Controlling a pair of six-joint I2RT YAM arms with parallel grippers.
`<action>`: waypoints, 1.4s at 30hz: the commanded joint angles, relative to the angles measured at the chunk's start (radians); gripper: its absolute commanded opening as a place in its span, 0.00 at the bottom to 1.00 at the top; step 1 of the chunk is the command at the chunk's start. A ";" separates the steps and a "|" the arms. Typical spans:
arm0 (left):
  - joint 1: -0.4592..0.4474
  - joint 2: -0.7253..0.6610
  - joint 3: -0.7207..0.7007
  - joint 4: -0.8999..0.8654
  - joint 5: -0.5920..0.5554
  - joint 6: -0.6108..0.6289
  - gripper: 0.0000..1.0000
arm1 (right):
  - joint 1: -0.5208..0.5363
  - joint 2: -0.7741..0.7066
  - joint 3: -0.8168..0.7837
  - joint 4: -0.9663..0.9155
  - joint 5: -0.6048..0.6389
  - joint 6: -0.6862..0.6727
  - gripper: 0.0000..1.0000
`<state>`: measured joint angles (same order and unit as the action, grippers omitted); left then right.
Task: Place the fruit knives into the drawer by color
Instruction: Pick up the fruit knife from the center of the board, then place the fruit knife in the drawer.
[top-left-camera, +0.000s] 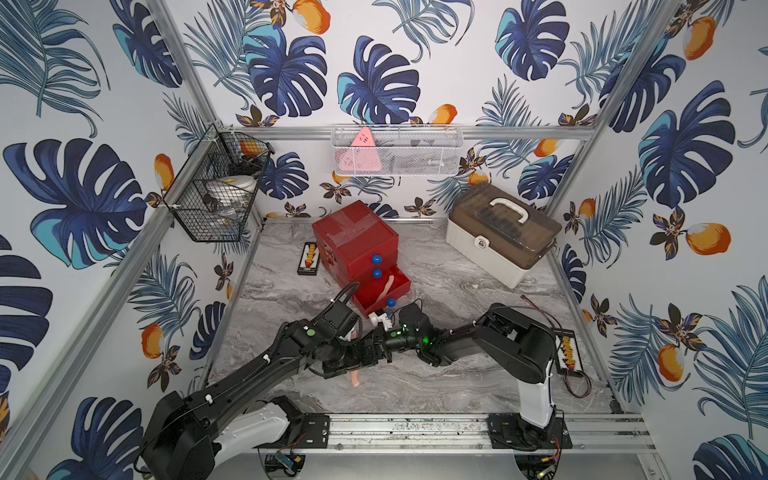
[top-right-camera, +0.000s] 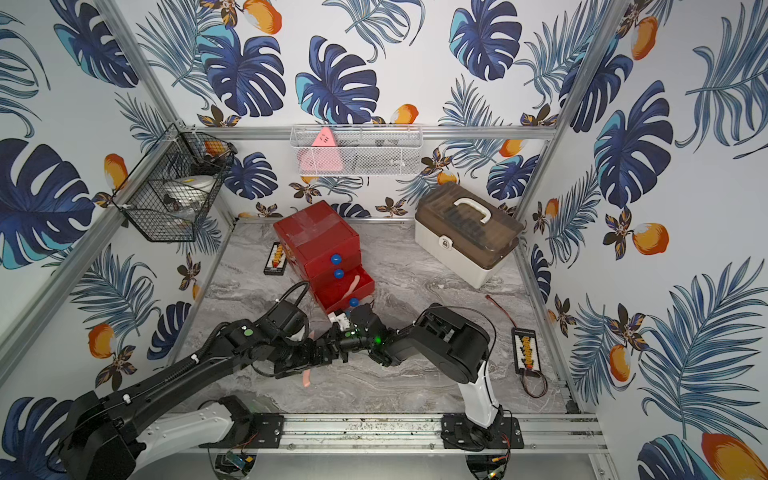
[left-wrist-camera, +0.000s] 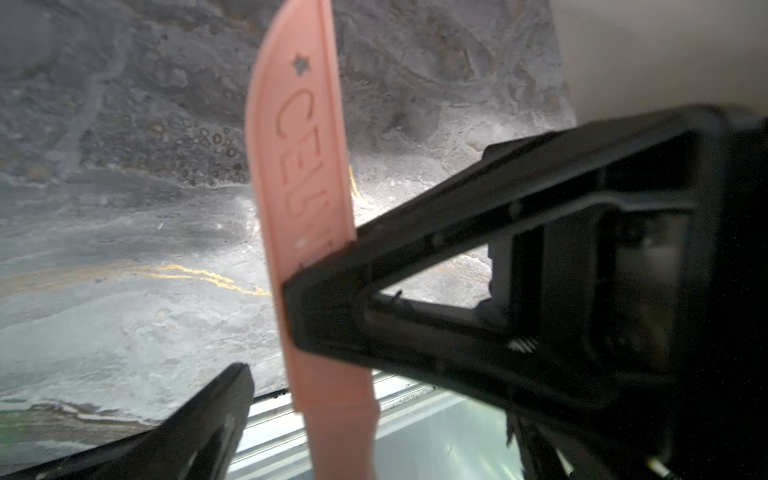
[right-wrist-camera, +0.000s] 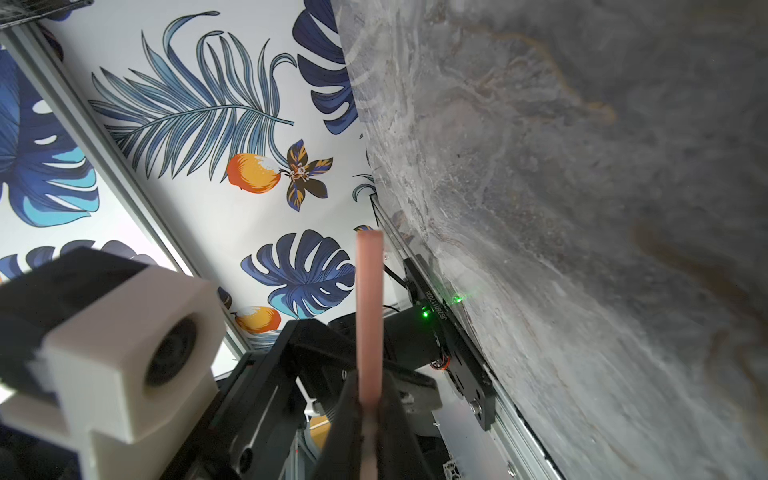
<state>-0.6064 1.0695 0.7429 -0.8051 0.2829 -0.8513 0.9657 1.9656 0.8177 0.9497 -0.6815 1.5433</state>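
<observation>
The red drawer chest (top-left-camera: 353, 245) stands at the back left of the table. Its lowest drawer (top-left-camera: 399, 286) is pulled out, and a salmon pink fruit knife (top-left-camera: 380, 289) lies in it. A second pink knife (left-wrist-camera: 299, 166) hangs above the table between the two arms. My right gripper (right-wrist-camera: 368, 419) is shut on its middle, with the knife (right-wrist-camera: 369, 311) edge-on between the pads. My left gripper (top-left-camera: 347, 365) is open around the handle end, its fingers (left-wrist-camera: 216, 415) apart from the knife. The pink handle end pokes out below the arms in both top views.
A beige case (top-left-camera: 498, 237) with a brown lid sits at the back right. Black terminal boards (top-left-camera: 567, 353) lie left of the chest (top-left-camera: 308, 257) and by the right arm's base. A black wire basket (top-left-camera: 216, 195) and a white mesh basket (top-left-camera: 395, 149) hang on the walls.
</observation>
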 joint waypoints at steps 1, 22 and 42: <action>0.001 -0.006 0.053 -0.002 -0.024 0.078 0.99 | -0.002 -0.049 -0.009 -0.132 0.011 -0.071 0.00; 0.054 0.188 0.552 -0.158 -0.295 0.322 0.99 | -0.244 -0.226 0.283 -0.912 0.146 -0.297 0.00; 0.133 0.246 0.639 -0.164 -0.289 0.388 0.99 | -0.385 0.082 0.569 -0.818 0.073 -0.126 0.00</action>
<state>-0.4866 1.3197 1.3830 -0.9688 -0.0235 -0.4915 0.5861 2.0216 1.3651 0.1081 -0.5945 1.3987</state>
